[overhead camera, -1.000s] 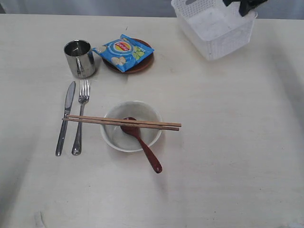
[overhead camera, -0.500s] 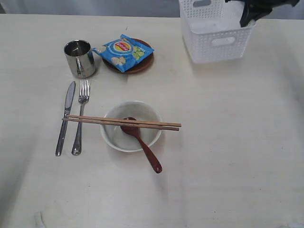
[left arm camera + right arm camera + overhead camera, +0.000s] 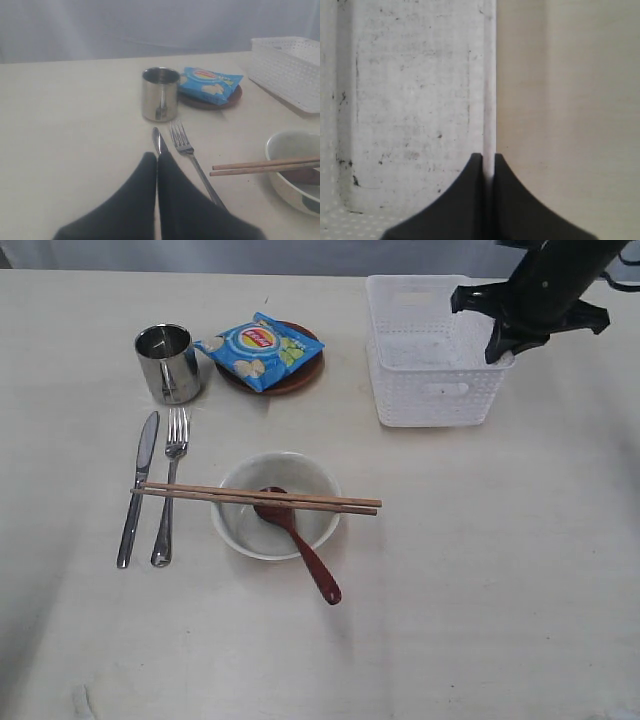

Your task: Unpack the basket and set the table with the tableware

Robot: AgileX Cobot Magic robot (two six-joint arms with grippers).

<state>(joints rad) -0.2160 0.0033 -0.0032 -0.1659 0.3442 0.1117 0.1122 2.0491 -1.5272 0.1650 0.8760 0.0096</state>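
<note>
The white basket (image 3: pixel 428 350) stands upright and empty at the back right of the table (image 3: pixel 480 570). My right gripper (image 3: pixel 497 343) is shut on the basket's right rim (image 3: pixel 490 100), one finger inside and one outside. The off-white bowl (image 3: pixel 277 505) holds the dark red spoon (image 3: pixel 300 545), and two chopsticks (image 3: pixel 260 498) lie across its rim. Knife (image 3: pixel 137 488) and fork (image 3: pixel 169 485) lie side by side to the bowl's left. The steel cup (image 3: pixel 168 362) stands behind them, beside the brown plate (image 3: pixel 300 380). My left gripper (image 3: pixel 157 156) is shut and empty short of the knife (image 3: pixel 159 140), pointing towards it.
A blue crisp packet (image 3: pixel 258 348) lies on the brown plate. The basket's floor (image 3: pixel 415 100) is bare and scuffed. A grey backdrop runs behind the table's far edge.
The basket has gone from tilted at the top edge to level on the table, nearer the middle, carried by my right gripper. The tableware has not moved.
</note>
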